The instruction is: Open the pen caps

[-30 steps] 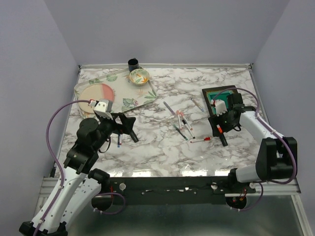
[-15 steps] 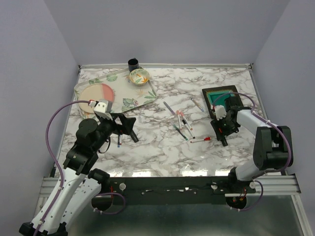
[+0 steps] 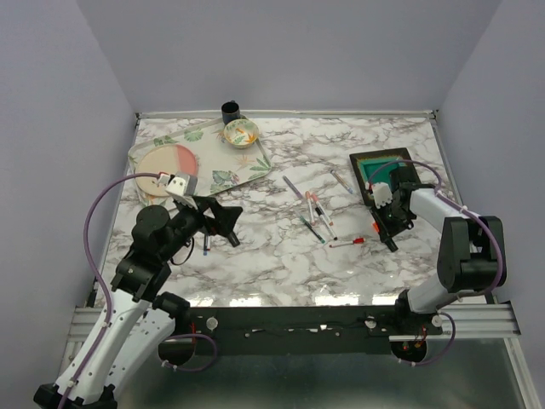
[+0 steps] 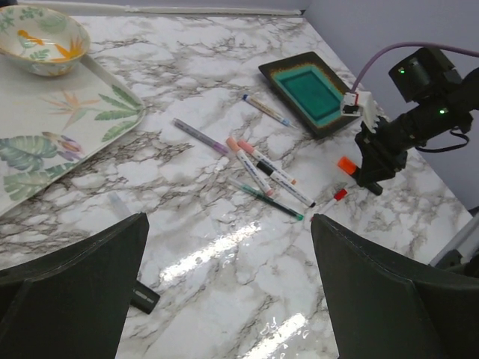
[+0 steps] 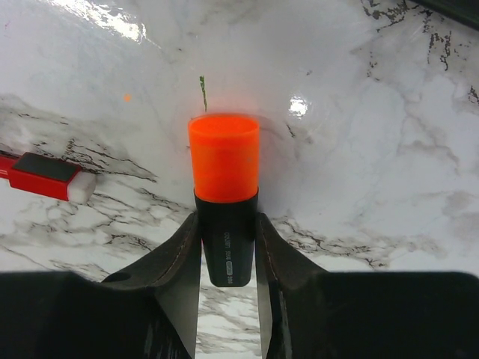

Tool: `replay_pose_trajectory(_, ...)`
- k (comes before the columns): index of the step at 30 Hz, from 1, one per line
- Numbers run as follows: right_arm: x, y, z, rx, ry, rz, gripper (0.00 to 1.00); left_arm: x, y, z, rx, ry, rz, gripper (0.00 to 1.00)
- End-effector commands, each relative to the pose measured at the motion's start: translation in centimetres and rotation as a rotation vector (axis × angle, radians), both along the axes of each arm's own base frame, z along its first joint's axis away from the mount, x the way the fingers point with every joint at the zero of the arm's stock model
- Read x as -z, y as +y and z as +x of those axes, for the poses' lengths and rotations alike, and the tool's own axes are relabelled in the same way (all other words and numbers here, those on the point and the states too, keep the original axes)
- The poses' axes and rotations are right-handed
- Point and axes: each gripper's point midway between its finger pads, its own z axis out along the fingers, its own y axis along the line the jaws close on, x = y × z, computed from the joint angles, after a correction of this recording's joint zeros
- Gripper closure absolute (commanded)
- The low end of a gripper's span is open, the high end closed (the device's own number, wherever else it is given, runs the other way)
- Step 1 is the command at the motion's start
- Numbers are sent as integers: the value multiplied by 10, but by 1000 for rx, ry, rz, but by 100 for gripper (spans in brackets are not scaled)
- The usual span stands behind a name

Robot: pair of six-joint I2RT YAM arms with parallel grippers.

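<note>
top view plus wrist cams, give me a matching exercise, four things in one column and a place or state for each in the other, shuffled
Column A
1. orange-capped highlighter
2. floral bowl
3. green dish
4. left gripper

Column B
a. on the leaf-print tray
b. open, holding nothing
c. between the fingers of the right gripper
d. at the far right side

Pairs: 1-c, 2-a, 3-d, 4-b
</note>
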Motion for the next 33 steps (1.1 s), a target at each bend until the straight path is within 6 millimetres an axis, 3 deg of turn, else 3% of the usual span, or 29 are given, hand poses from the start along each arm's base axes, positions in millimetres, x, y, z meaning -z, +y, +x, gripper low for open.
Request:
replay_pose_trajectory(1, 5, -5, -7, 2, 20, -9, 99, 2, -31, -11, 142, 92, -174, 1)
replay_pose_trajectory(2, -2, -1, -6, -8, -3, 12, 99, -4, -37, -11, 168, 86, -223, 1)
replay_pose_trajectory(4, -12, 3, -2, -24, -40, 41, 100, 4, -49, -18, 229, 147, -309, 1)
replay_pose_trajectory(5, -22, 11, 0, -50, -72, 84, 99, -7, -56, -18, 256, 164, -412, 1)
replay_pose_trajectory(6, -28, 16, 0, -70, -90, 112, 100, 5, -61, -21, 280, 210, -446, 1)
replay_pose_trajectory(8, -45, 36, 0, -129, -123, 223, 99, 1, -68, -20, 299, 239, -539, 1)
replay_pose_trajectory(12, -88, 75, -5, -253, -230, 430, 99, 11, -88, -16, 287, 285, -554, 1)
replay_pose_trajectory(13, -95, 82, -7, -275, -244, 468, 99, 12, -99, -23, 312, 302, -546, 1)
replay_pose_trajectory(14, -102, 88, -10, -301, -255, 500, 99, 21, -106, -15, 270, 326, -537, 1)
replay_pose_trajectory(16, -119, 103, -16, -351, -298, 576, 99, 15, -125, -17, 285, 339, -553, 3)
replay_pose_trajectory(17, -124, 107, -19, -365, -309, 597, 99, 27, -132, -8, 243, 371, -545, 4)
replay_pose_trajectory(19, -135, 116, -23, -396, -336, 642, 99, 19, -146, -2, 235, 372, -575, 9)
replay_pose_trajectory(20, -137, 119, -25, -401, -341, 655, 99, 30, -160, -1, 236, 402, -551, 13)
replay_pose_trajectory(22, -139, 123, -28, -414, -341, 671, 99, 25, -176, 7, 211, 403, -547, 15)
replay_pose_trajectory(23, -140, 124, -28, -416, -343, 672, 99, 40, -190, 7, 206, 444, -511, 15)
replay_pose_trajectory(25, -141, 126, -29, -424, -342, 671, 99, 34, -206, 13, 189, 444, -503, 15)
replay_pose_trajectory(26, -143, 127, -28, -428, -353, 672, 99, 49, -215, 16, 170, 478, -476, 15)
replay_pose_trajectory(27, -144, 129, -29, -431, -355, 676, 99, 43, -226, 16, 172, 481, -471, 15)
replay_pose_trajectory(28, -143, 129, -30, -433, -354, 674, 99, 45, -231, 20, 143, 480, -465, 15)
replay_pose_trajectory(29, -144, 130, -29, -435, -358, 675, 99, 61, -237, 24, 118, 514, -432, 14)
replay_pose_trajectory(31, -143, 130, -29, -436, -353, 671, 99, 60, -249, 28, 78, 535, -426, 14)
replay_pose_trajectory(32, -144, 130, -29, -436, -355, 671, 99, 80, -251, 31, 34, 575, -378, 14)
replay_pose_trajectory(33, -145, 131, -29, -441, -360, 674, 99, 72, -258, 34, 25, 573, -389, 14)
